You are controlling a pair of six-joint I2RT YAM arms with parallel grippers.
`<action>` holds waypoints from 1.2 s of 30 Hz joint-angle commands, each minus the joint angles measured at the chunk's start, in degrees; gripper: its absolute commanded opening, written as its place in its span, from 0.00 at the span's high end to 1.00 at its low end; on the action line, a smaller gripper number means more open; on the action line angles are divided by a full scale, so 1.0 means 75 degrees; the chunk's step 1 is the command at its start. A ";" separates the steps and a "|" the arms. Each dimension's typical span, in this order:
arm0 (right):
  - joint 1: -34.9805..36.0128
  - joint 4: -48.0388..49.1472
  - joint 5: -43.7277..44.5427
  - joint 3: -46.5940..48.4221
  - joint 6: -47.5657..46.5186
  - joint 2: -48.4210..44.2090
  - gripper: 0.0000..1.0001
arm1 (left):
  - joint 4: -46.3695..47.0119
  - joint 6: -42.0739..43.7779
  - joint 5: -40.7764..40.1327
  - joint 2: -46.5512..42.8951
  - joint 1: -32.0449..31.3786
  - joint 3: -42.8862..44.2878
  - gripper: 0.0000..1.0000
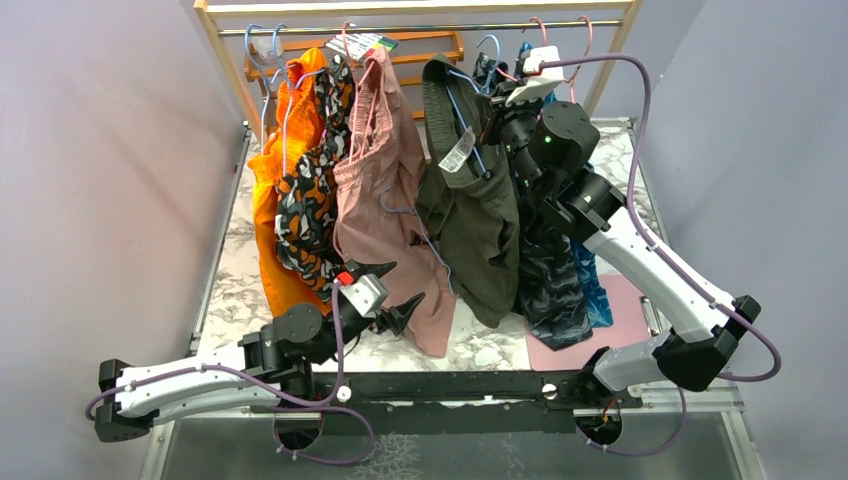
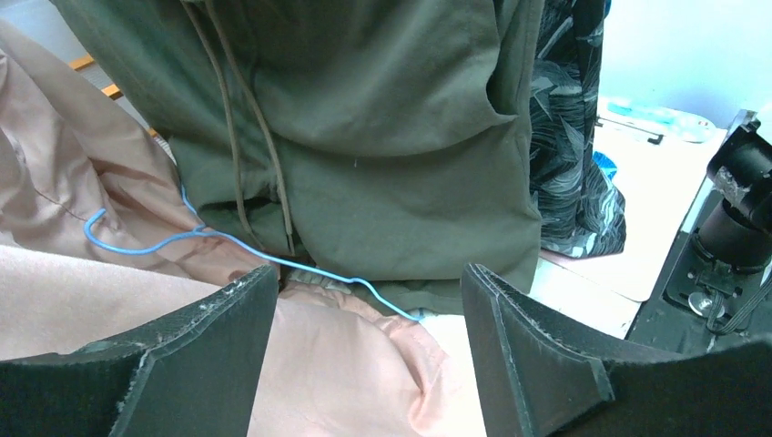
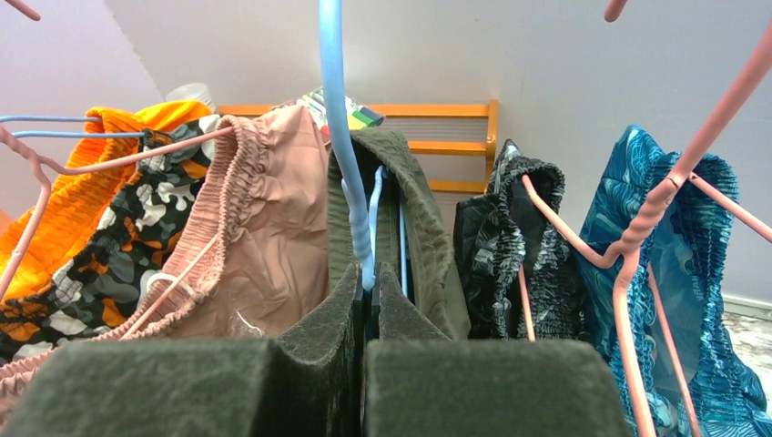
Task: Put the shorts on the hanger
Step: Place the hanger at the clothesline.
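Along the wooden rack's metal rail point(image 1: 430, 28), garments hang in a row above a white marbled surface point(image 1: 490, 352). Farthest left are bright orange cloth shorts point(image 1: 272, 170). Next come shorts in an orange, black and white camouflage print point(image 1: 308, 205), then dusty-pink shorts point(image 1: 385, 200) with a gathered waistband.

Low in front of the pink pair, the left fingers point(image 2: 200, 350) stand wide apart and grip nothing; only pink cloth shows between them. A bent length of light-blue wire point(image 2: 228, 244) lies across that cloth just beyond them.

To the right hang the dark olive-green cloth shorts point(image 1: 485, 230), draped over a thin light-blue wire hanger point(image 3: 330, 109). Their white label point(image 1: 457, 150) shows inside the waistband and the matching drawstring point(image 2: 250, 146) dangles down the front. Up near the rail, the right fingers point(image 3: 309, 364) are pressed together on the neck of this hanger.

Touching the olive pair on its right are dark grey leaf-print shorts point(image 1: 550, 280) on a pink wire hanger point(image 3: 564, 228). Teal-blue patterned shorts point(image 3: 674, 273) come last.
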 commanded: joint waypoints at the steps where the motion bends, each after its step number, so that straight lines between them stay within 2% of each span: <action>1: -0.0053 0.1247 0.0277 -0.0021 0.0164 -0.0269 0.99 | 0.0735 -0.0095 0.0247 -0.0208 0.0031 -0.0363 0.23; 6: -0.0053 0.1668 0.0382 0.0103 0.0037 -0.0268 0.99 | 0.0621 -0.0108 0.0306 -0.0022 0.0031 -0.0302 0.23; 17: -0.0119 0.1739 0.0482 0.0684 -0.0266 0.0206 0.99 | 0.0600 -0.0144 0.0274 -0.0017 0.0036 -0.0304 0.23; 26: -0.0238 0.1503 0.0438 0.0896 -0.0222 0.0559 0.99 | 0.0571 -0.0132 0.0236 -0.0060 0.0034 -0.0314 0.23; 36: -0.0264 0.0648 0.0158 0.1180 0.0009 0.0871 0.99 | 0.0544 -0.0132 0.0280 0.0120 0.0034 -0.0271 0.23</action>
